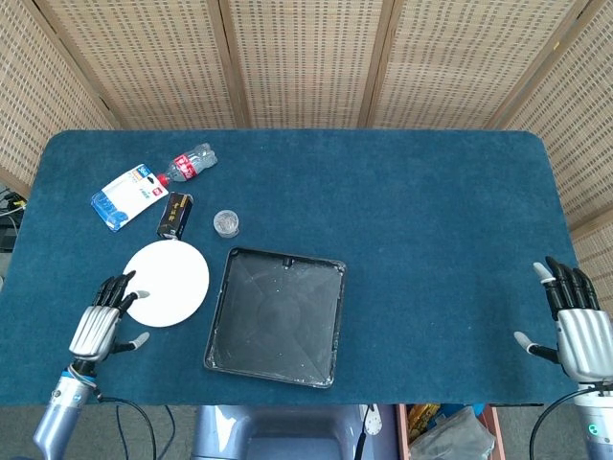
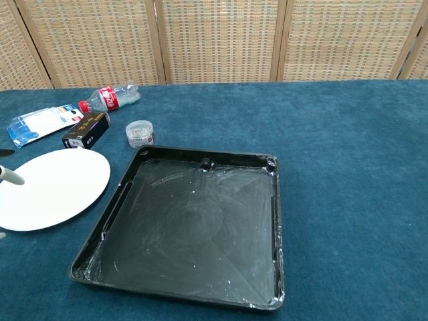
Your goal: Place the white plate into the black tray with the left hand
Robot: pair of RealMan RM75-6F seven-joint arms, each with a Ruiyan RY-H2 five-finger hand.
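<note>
The white plate (image 1: pixel 166 282) (image 2: pixel 50 188) lies flat on the blue table, just left of the black tray (image 1: pixel 241 326) (image 2: pixel 194 221). The tray sits empty near the table's front edge. My left hand (image 1: pixel 101 323) is open, fingers spread, at the plate's lower left edge; its fingertips (image 2: pixel 9 176) reach over the plate's rim in the chest view. Whether they touch the plate I cannot tell. My right hand (image 1: pixel 573 326) hangs open at the table's front right corner, far from both, holding nothing.
Behind the plate lie a black box (image 1: pixel 174 214), a small clear jar (image 1: pixel 226 223), a plastic bottle with a red label (image 1: pixel 189 165) and a blue-and-white packet (image 1: pixel 128 195). Wicker screens stand behind the blue table (image 1: pixel 431 220).
</note>
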